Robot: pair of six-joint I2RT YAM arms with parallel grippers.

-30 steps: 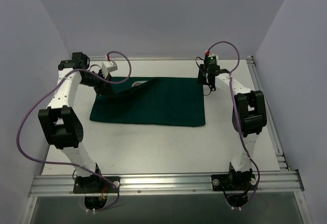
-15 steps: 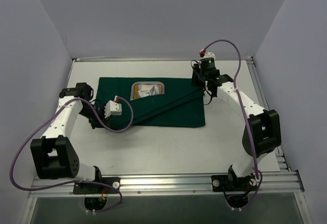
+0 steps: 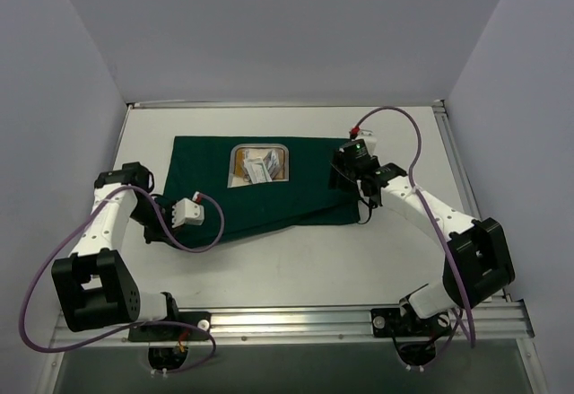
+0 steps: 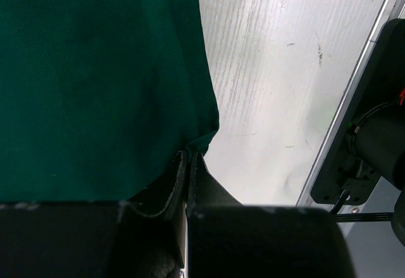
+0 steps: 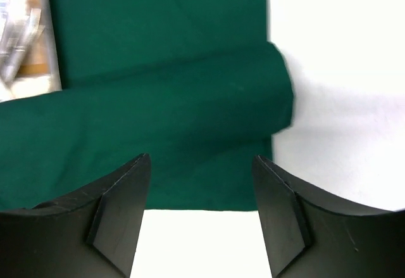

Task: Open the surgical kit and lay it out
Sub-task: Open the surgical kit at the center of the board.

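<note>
One dark green cloth [image 3: 208,179] and one steel tray [image 3: 260,145] are counted. Two grippers are seen: left gripper [image 4: 188,164] and right gripper [image 5: 200,161]. The packets [image 3: 257,164] inside cannot be counted exactly.

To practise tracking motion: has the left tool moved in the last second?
Yes. The left tool, shut on the cloth, came away from the far rail toward the near rail.

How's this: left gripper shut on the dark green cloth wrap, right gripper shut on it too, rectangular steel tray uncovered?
Right gripper is open, gripping nothing (right wrist view). Left gripper shut on dark green cloth wrap, rectangular steel tray uncovered.
</note>
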